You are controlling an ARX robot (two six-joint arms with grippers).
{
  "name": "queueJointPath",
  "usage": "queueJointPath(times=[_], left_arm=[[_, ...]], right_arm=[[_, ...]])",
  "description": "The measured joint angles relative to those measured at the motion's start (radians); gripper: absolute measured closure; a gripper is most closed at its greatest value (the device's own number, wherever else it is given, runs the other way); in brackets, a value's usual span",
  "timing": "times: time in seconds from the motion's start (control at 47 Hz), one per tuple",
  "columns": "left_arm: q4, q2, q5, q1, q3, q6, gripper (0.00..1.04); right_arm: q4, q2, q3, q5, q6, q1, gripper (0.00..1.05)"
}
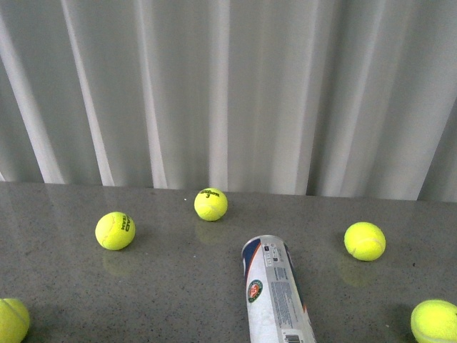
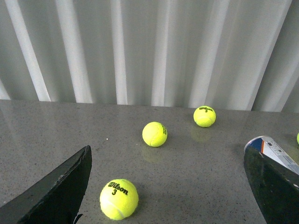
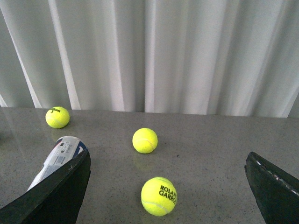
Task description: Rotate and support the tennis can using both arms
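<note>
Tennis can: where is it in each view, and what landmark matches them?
Front view: tennis can lying right of centre, cut by the bottom edge.
Left wrist view: only its end, behind a black finger.
Right wrist view: only its end, behind a black finger.
Shared landmark: farthest ball, nearest the curtain.

A tennis can (image 1: 275,293) lies on its side at 6 o'clock in the front view. Its long axis runs toward 12 o'clock and its near end is cut off by the edge. The label is white with navy and orange, a round emblem and a barcode. The left gripper (image 2: 167,154) and right gripper (image 3: 168,156) each have black fingers spread wide, holding nothing.
</note>
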State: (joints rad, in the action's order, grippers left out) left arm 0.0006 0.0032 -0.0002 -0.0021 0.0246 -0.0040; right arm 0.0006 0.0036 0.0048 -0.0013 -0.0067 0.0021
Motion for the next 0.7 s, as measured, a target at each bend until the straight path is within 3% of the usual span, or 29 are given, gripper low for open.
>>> queueJointPath(times=[0.702], left_arm=[[0.0, 0.0, 0.0, 0.0, 0.0, 0.0, 0.07]], right_arm=[[0.0, 0.0, 0.0, 0.0, 0.0, 0.0, 0.07]])
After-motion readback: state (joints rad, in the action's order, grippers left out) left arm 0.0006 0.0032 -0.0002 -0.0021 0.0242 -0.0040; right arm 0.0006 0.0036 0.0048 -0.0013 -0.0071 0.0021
